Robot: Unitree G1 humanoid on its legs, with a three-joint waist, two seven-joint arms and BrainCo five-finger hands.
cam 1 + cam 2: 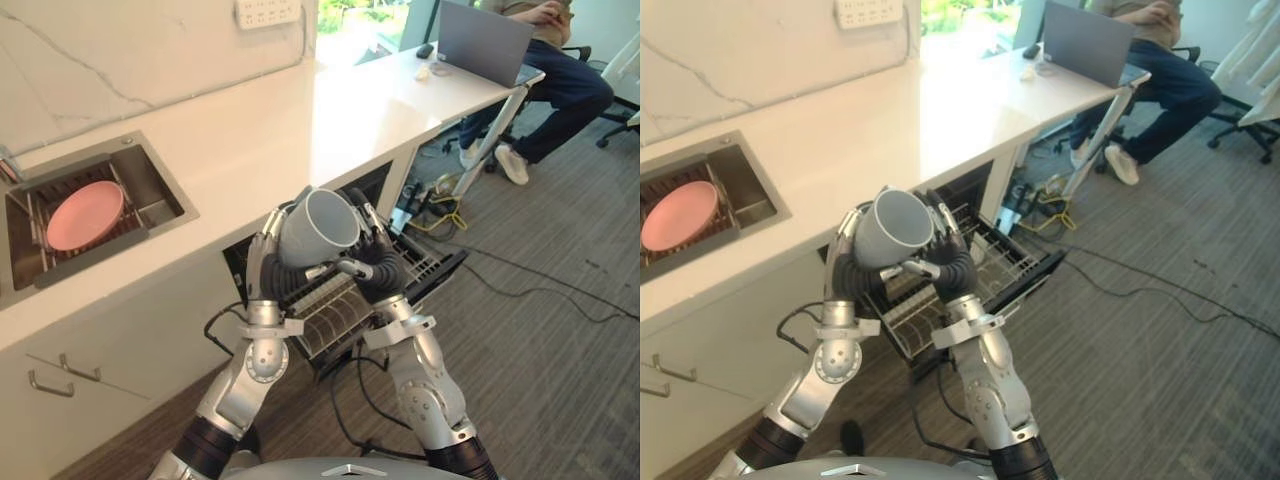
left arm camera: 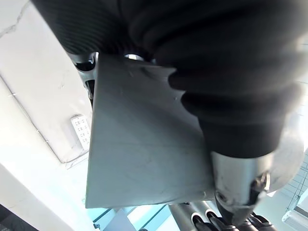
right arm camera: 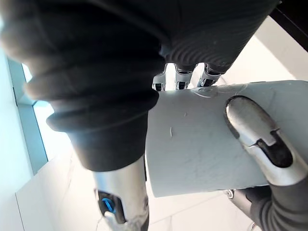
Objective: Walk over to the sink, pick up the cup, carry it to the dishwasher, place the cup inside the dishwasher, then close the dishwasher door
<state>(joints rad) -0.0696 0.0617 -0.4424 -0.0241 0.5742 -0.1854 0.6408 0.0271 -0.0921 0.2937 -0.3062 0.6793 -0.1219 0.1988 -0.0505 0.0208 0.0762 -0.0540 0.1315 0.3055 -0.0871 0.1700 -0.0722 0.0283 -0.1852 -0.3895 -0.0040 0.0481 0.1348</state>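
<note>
Grey cup (image 1: 322, 230) held by left hand, tilted, mouth facing up and away. Left hand (image 1: 262, 262) fingers curl round one wall, right hand (image 1: 378, 265) fingers and thumb open beside opposite wall. Looks stiff, smooth, light; possibly ceramic, so breakable, hard to tell. Opposed wall grip suits it. Dishwasher rack (image 1: 335, 312) pulled out just below fingers.

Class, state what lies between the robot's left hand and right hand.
The grey cup, tilted, clasped by the left hand, with the right hand open at its other side; both eye views show it.
</note>
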